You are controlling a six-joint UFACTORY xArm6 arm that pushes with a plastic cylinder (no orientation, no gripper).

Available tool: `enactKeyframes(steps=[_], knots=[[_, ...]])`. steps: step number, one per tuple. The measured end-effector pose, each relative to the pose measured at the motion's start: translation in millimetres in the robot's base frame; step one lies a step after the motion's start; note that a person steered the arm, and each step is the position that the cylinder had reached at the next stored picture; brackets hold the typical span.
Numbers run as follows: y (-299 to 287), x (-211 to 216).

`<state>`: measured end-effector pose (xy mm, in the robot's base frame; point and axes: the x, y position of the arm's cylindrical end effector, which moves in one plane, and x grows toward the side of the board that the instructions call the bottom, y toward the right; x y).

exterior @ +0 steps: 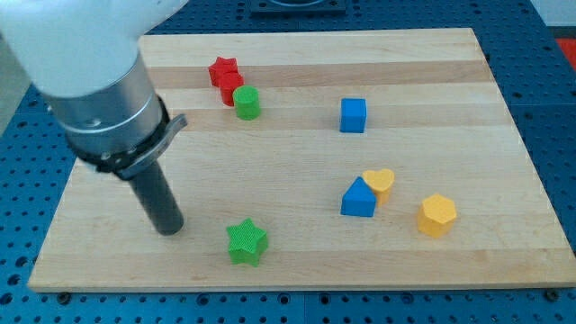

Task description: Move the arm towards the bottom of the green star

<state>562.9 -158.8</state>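
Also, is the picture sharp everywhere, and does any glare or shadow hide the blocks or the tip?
In the camera view, the lighting is soft and even; no glare on the board. The green star and the other blocks look sharp, with only faint shadows. The big arm body at the view's top left looks slightly soft. My tip shows clearly, left of the star.

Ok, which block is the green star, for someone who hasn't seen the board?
Start at the wooden board's bottom edge, left of centre. The green star-shaped block sits alone there, just to the view's right of my tip. The only other green piece, a green cylinder, stands near the view's top against the red blocks.
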Motion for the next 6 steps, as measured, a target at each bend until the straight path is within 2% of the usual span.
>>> enactKeyframes(steps=[1, 2, 5, 6], knots=[[-1, 40], [0, 54], [64, 55], [67, 55]])
